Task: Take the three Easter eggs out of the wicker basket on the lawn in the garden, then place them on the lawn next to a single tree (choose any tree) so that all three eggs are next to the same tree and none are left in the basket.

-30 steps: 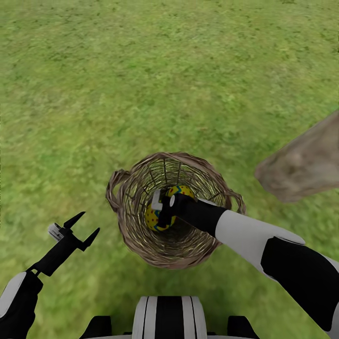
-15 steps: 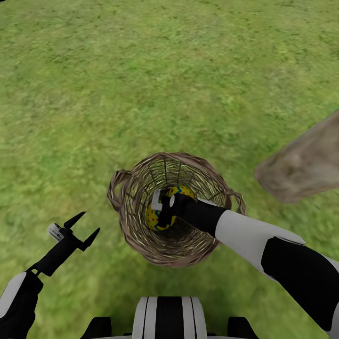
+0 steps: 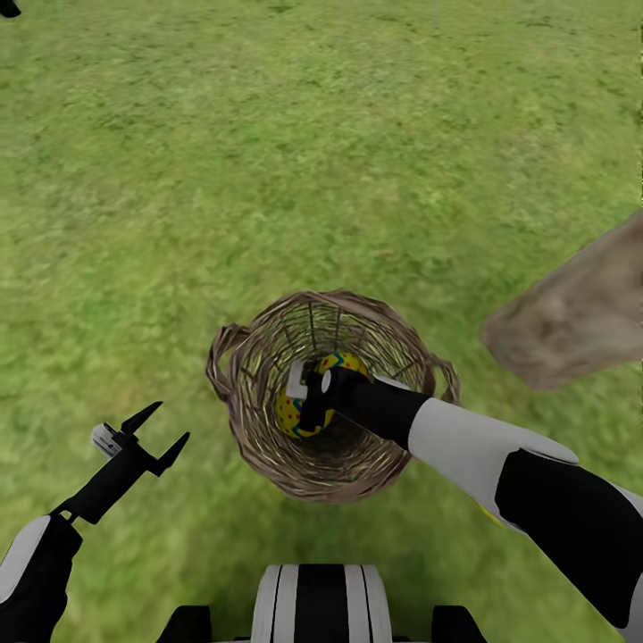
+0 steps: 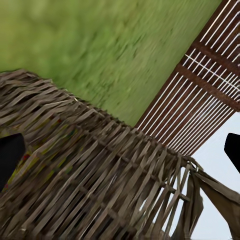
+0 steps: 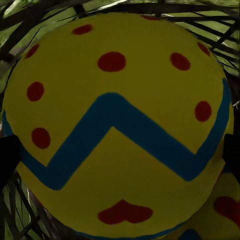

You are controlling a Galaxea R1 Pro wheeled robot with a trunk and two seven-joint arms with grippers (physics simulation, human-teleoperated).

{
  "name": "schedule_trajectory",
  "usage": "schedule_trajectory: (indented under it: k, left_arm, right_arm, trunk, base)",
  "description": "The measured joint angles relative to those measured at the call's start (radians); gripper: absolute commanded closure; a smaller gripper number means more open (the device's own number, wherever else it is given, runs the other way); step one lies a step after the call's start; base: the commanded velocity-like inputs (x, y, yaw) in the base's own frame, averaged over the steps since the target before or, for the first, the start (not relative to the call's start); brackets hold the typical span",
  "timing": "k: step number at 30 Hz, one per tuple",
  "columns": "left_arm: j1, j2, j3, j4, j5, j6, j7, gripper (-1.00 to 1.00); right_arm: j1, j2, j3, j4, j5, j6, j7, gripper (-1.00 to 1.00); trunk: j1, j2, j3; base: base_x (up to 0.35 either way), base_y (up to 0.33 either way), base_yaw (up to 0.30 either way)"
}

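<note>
The wicker basket stands on the lawn just ahead of my base. My right gripper reaches down inside it. In the right wrist view a yellow Easter egg with a blue zigzag and red dots sits between the open right gripper fingertips, which are at its sides. A second egg lies just behind it. In the head view yellow egg surfaces show around the gripper. My left gripper hovers open left of the basket, its camera facing the basket's wall.
The thick grey-brown tree trunk rises at the right, close to the basket. A brown slat fence borders the grass. A yellow sliver peeks from under my right forearm; I cannot tell what it is.
The view has shifted very slightly. Both arms and the basket hold their places.
</note>
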Motion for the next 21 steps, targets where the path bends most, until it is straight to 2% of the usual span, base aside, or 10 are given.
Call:
schedule_trajectory:
  k: [6,21]
  left_arm:
    - [0.0,0.0,0.0,0.0,0.0,0.0,0.0,-1.0]
    - [0.002,-0.007,0.0,0.013,0.001,-0.002,-0.002,-1.0]
  right_arm:
    - [0.0,0.0,0.0,0.001,0.003,-0.001,-0.001,1.0]
    - [0.0,-0.001,0.0,0.001,0.002,0.0,0.0,1.0]
  trunk:
    - [-0.002,0.001,0.015]
    - [-0.002,0.001,0.016]
  base:
    - [0.0,0.0,0.0]
    - [0.0,-0.026,0.0]
